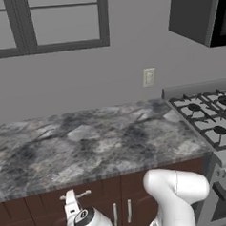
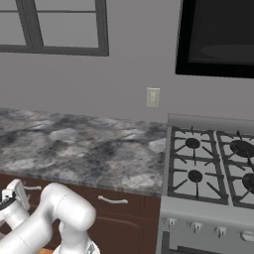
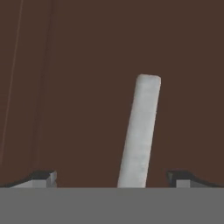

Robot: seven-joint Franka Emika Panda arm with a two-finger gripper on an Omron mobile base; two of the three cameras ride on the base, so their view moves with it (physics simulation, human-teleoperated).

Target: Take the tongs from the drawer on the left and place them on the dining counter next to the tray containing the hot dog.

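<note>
Gripper [image 3: 112, 178] at the drawer [image 3: 87, 65] front, jaws spread wide, grasping nothing.
Silver handle [image 3: 140, 131] runs lengthwise between the fingertips [image 3: 43, 178], slightly tilted.

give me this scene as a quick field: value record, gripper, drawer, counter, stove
gripper: white two-finger gripper open, its dark fingers spread either side of the handle
drawer: dark brown wood-fronted drawer closed, close in front of the hand
handle: silver bar handle runs between the fingers, not yet gripped
counter: grey-and-white marbled stone top above the drawers
stove: gas stove with black grates right of the counter
wall: pale wall outlet above the counter
</note>
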